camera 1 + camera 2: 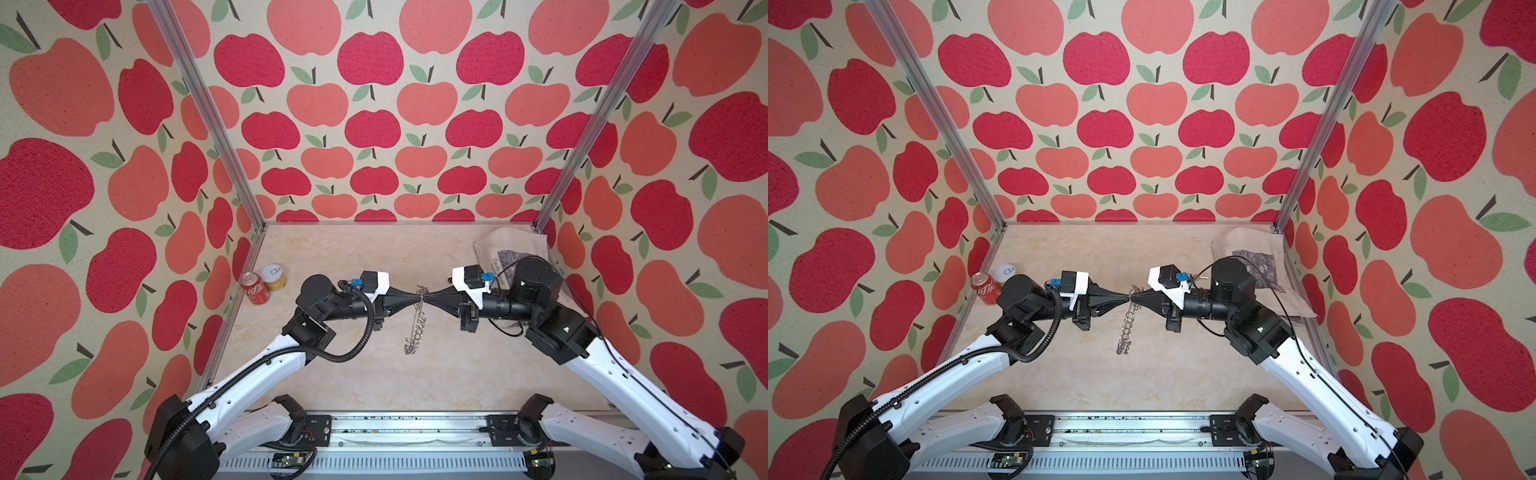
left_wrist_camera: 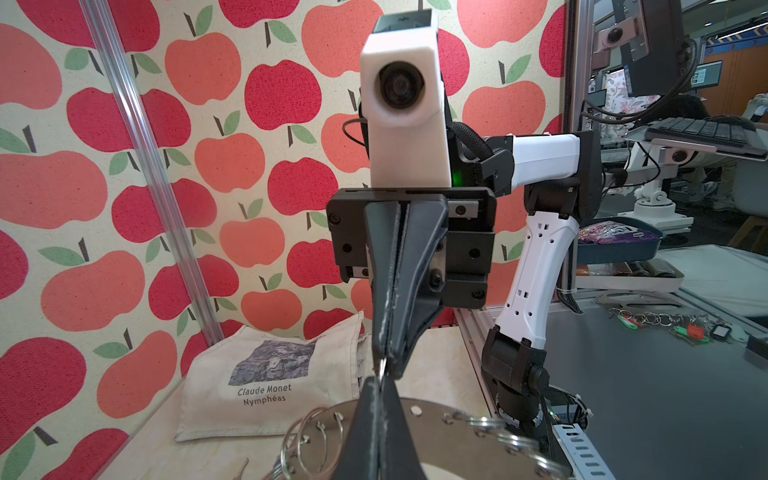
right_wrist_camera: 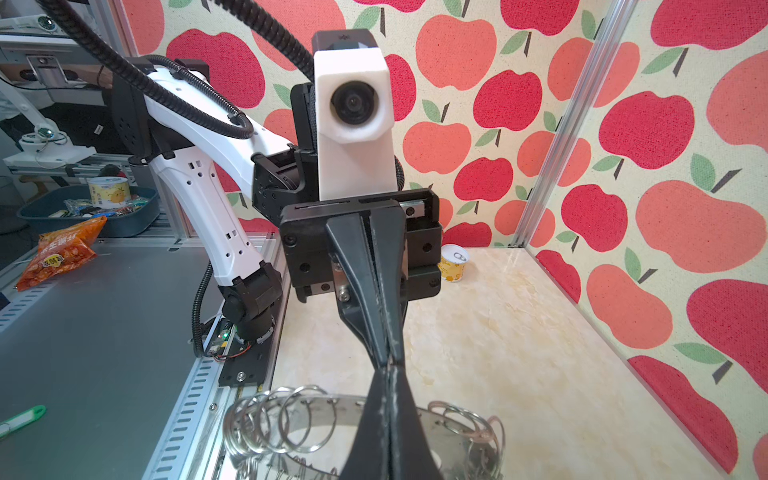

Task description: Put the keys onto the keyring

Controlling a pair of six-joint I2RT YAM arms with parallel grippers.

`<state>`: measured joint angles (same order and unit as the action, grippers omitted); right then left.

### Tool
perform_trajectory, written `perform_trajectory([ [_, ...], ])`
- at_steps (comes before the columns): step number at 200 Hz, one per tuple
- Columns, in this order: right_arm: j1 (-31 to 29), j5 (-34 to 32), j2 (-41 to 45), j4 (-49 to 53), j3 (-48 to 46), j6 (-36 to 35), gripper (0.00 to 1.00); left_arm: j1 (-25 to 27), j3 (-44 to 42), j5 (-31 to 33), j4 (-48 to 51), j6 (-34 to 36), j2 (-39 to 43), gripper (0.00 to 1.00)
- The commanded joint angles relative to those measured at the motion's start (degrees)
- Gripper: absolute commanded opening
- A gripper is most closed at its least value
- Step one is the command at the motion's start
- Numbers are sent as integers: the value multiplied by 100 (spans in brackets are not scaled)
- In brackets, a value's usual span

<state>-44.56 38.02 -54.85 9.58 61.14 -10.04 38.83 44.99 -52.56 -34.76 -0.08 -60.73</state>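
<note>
The keyring (image 1: 417,328) hangs edge-on at mid-table in both top views (image 1: 1127,328), with its lower rim down near the tabletop. It is a silver-grey disc with a big centre hole and wire rings along its rim (image 2: 440,419) (image 3: 324,411). My left gripper (image 1: 417,296) and right gripper (image 1: 424,296) meet tip to tip at its top edge, and both are shut. In the left wrist view a thin silver wire shows pinched in the right gripper's tips (image 2: 383,362). A slim silver blade (image 2: 242,468), perhaps a key, lies on the table. Otherwise the keys are out of view.
A red cola can (image 1: 255,289) and a yellow tin (image 1: 275,277) stand at the left wall. A cream tote bag (image 1: 503,245) lies in the back right corner under the right arm. Outside the cell, coloured key tags (image 2: 685,328) lie on a grey table.
</note>
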Motion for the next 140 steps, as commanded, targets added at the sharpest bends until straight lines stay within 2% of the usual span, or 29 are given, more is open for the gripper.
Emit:
perform_trajectory([
  [1, -1, 99, -39, 295, 281, -107, 0, 53, 251, -70, 231, 269, 112, 6],
  [99, -3, 122, -110, 588, 431, -218, 0, 105, 370, -123, 502, 381, 112, 12],
  [124, -4, 100, -70, 569, 422, -218, 0, 112, 381, -89, 560, 416, 113, 3],
  [140, -7, 85, -45, 548, 410, -218, 0, 116, 387, -63, 600, 438, 105, 4],
])
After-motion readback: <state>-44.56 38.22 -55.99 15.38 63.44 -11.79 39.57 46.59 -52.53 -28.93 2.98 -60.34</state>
